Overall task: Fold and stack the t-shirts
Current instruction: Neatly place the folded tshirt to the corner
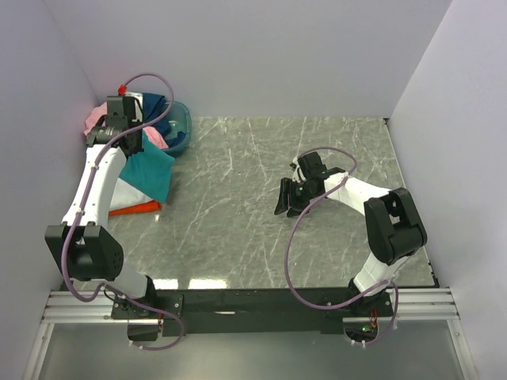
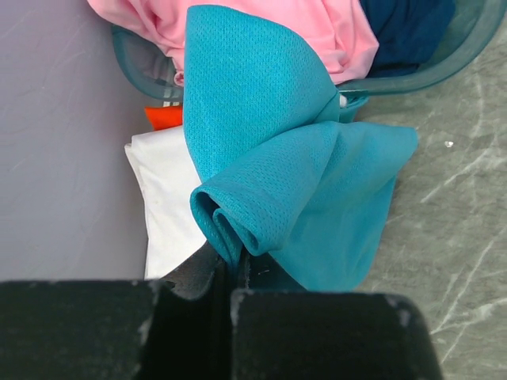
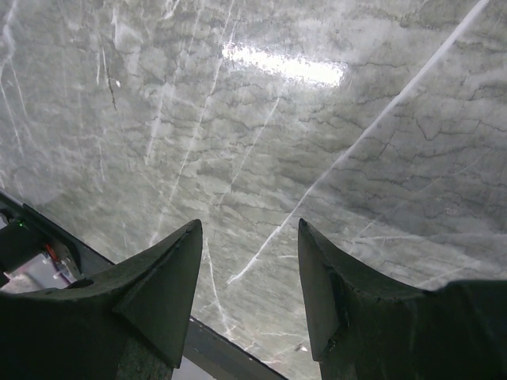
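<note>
**A:** Where's the teal mesh t-shirt (image 2: 293,174)?

**B:** Pinched in the left hand (image 2: 230,273), draped past the rim of the oval blue-grey plastic basket (image 2: 444,63), close to the left wall (image 2: 55,158). The white t-shirt (image 2: 166,198) and orange t-shirt (image 2: 162,117) lie beneath it.

**A:** Any room to move?

**B:** Yes. The right hand (image 3: 249,237) is spread above the grey marble table (image 1: 238,198), with open surface between the arms.

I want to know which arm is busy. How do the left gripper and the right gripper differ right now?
The left gripper is shut on a bunched fold of the teal shirt; the right gripper is open and holds nothing. The left gripper is at the far left, beside the basket; the right gripper hangs over the bare table, right of the middle. Both are black.
</note>
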Available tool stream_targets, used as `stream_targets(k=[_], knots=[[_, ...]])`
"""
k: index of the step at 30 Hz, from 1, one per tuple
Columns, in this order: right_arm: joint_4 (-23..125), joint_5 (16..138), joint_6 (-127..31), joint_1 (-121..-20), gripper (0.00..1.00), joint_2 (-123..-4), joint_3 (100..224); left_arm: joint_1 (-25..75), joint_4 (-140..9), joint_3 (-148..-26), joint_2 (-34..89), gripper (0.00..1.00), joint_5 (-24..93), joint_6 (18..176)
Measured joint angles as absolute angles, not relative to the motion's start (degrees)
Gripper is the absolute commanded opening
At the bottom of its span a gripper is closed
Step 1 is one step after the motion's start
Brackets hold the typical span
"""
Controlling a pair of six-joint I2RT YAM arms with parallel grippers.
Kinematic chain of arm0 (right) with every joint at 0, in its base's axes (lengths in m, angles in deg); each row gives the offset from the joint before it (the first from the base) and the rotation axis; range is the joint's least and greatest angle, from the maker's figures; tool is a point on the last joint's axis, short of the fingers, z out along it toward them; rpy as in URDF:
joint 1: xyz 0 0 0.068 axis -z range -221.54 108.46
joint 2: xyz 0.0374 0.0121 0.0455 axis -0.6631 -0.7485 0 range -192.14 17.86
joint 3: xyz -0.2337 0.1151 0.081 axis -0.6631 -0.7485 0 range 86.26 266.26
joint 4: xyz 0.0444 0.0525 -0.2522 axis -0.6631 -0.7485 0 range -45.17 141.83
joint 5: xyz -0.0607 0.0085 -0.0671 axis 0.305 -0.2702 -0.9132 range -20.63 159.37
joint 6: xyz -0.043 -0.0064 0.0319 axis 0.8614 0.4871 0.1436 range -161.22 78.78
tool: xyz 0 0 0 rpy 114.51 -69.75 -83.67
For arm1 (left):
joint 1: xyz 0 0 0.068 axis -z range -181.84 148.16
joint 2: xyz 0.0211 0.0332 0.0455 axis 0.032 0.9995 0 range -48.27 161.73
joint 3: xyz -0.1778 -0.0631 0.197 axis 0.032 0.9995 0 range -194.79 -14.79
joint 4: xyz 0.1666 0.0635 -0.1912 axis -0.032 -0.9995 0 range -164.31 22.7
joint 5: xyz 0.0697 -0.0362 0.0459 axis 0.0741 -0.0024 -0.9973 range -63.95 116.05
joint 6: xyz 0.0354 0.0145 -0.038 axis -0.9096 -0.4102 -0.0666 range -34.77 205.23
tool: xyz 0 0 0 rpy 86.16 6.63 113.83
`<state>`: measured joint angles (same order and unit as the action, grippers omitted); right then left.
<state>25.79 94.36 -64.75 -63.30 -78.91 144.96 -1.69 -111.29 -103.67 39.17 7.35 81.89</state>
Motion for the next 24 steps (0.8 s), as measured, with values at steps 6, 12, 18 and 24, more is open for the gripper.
stream_targets(k=[6,12,18,24], knots=[[26.18,94.54,-64.97,-63.3,0.58,-78.91,144.96,-3.36,-111.31,-103.67,38.34,0.0,8.27,81.96],[26.4,94.54,-65.19,-63.3,0.58,-78.91,144.63,-4.43,-111.27,-103.63,38.08,0.0,8.71,82.03],[26.64,94.56,-65.34,-63.3,0.58,-78.91,144.61,-6.0,-110.22,-102.95,37.68,0.0,10.24,82.33],[27.06,94.58,-65.43,-63.3,0.58,-78.91,143.97,-8.62,-107.86,-100.46,37.82,0.0,12.44,83.1]])
